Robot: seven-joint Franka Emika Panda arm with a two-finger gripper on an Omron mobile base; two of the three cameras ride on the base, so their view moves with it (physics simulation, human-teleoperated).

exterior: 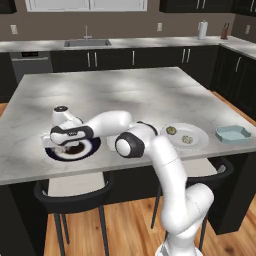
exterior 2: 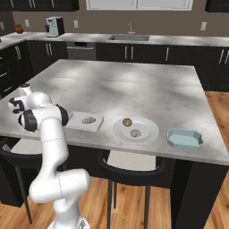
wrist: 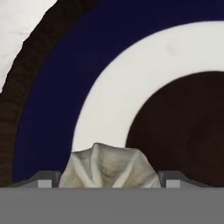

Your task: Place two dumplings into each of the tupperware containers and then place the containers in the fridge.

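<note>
a pale, pleated dumpling (wrist: 109, 166) is sitting on the dark-blue plate (wrist: 57, 113), on its white ring beside the dark brown centre, right between the two finger tips (wrist: 48, 180). the gripper (wrist: 109, 181) is standing with its fingers apart on either side of the dumpling; whether they are pressing it i cannot tell. the plate (exterior: 92, 148) is lying near the front edge of the grey marbled island (exterior: 115, 90). a translucent white tub (exterior 2: 85, 121) with two dumplings inside, a pale round plate (exterior 2: 135, 129) with two more, and a light blue tub (exterior 2: 184, 138) are lining that same edge, with broad bare counter behind them.
</note>
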